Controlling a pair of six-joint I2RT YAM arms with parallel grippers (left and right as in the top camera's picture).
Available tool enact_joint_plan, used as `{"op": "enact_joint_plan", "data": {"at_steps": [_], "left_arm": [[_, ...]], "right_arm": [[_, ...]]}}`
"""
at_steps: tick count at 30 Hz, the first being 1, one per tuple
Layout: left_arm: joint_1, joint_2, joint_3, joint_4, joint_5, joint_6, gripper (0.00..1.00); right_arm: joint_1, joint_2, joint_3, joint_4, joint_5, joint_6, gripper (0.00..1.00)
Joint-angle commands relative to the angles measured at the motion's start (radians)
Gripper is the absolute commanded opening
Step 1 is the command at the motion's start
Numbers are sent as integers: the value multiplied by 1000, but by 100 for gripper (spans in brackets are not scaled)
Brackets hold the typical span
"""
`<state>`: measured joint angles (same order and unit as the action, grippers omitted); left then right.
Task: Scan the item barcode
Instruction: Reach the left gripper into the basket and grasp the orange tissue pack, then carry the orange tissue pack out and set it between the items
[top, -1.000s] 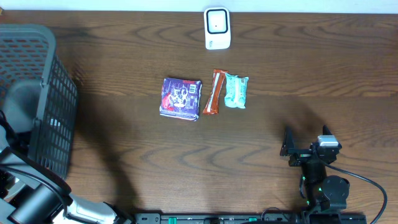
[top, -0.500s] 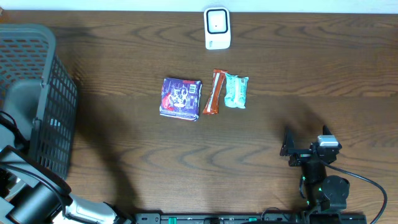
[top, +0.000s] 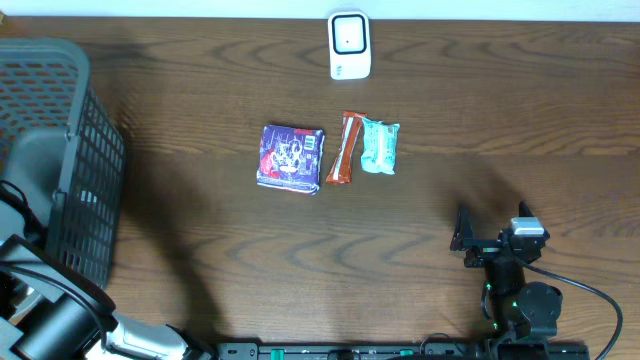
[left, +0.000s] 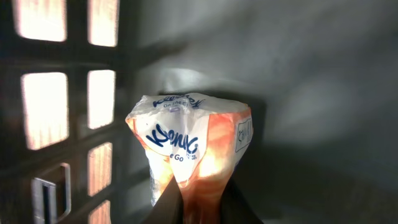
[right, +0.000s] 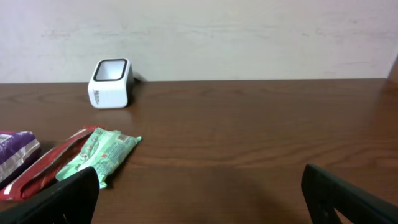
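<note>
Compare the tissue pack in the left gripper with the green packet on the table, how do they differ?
The tissue pack is pinched at one end in the shut left gripper inside the basket; the green packet lies flat and untouched on the table. The tissue pack is white and orange with blue lettering; the green packet is mint green. Both are soft wrapped packs.

I take the scanner (top: 349, 45) as my mark; it stands on the table (top: 500, 120) at the far edge. Nearer me than the scanner, three items lie in a row. The bar (top: 344, 148) is almost straight before it. The small packet (top: 379, 146) is just right of the bar, and the pouch (top: 291, 157) just left. The basket (top: 60, 160) sits far left of the scanner, with the tissue pack (left: 189, 140) inside.
</note>
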<state>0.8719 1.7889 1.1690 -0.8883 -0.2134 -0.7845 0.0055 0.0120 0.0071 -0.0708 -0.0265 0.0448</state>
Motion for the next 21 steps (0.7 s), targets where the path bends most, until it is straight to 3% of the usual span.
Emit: {"op": "enact_joint_plan", "data": {"at_steps": [1, 6, 13, 17, 21], "left_arm": [[2, -26, 82, 8, 184, 69, 8], [2, -155, 193, 19, 356, 84, 7], [-14, -393, 289, 72, 407, 61, 7], [-89, -473, 289, 121, 590, 41, 7], [-242, -543, 289, 168, 639, 172, 7]], "right_arm": [[-5, -5, -2, -3, -2, 10, 99], [-5, -5, -2, -3, -2, 10, 99], [-5, -5, -2, -3, -2, 10, 99], [-5, -5, -2, -3, -2, 10, 99], [-5, -5, -2, -3, -2, 10, 99]]}}
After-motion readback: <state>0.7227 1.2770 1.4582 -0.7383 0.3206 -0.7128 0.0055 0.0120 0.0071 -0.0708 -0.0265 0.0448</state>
